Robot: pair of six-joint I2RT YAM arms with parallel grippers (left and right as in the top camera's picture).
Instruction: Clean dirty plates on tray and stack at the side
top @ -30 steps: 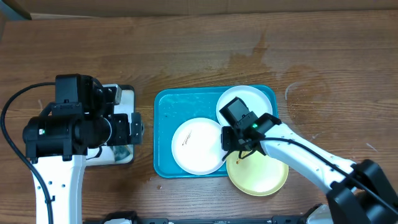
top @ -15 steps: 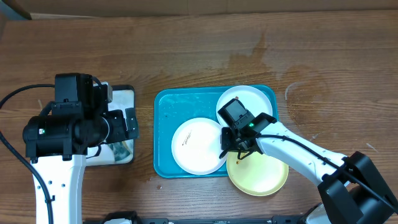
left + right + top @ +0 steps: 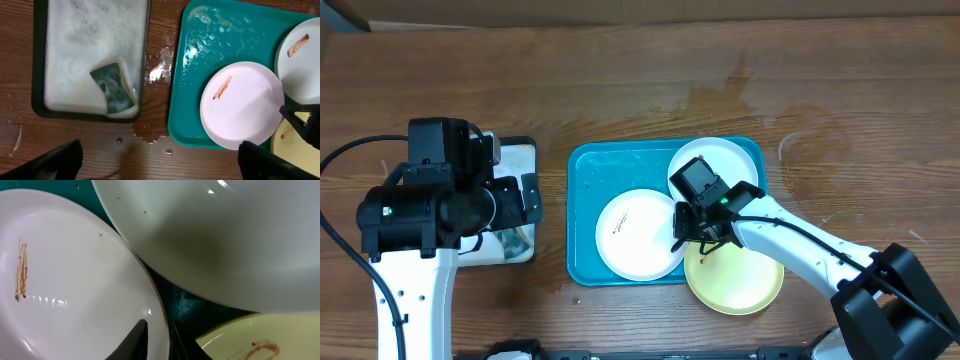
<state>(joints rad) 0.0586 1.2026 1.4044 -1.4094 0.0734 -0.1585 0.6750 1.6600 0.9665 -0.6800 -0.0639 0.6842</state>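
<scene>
The turquoise tray holds a white plate with a brown smear. A second smeared white plate lies at its back right. A pale yellow-green plate overlaps the tray's front right corner. My right gripper is shut on the right rim of the front white plate. In the right wrist view the rim runs between its dark fingertips. My left gripper hangs open over bare wood, between the black tray and the turquoise tray, holding nothing.
A black-rimmed tray full of soapy foam sits at the left with a green sponge in it. Water and foam splashes lie on the wood between the two trays. Wooden table surrounds the trays.
The right gripper's fingers have closed onto the white plate's rim. The left gripper shifted slightly, baring more of the black tray, then stayed still.
</scene>
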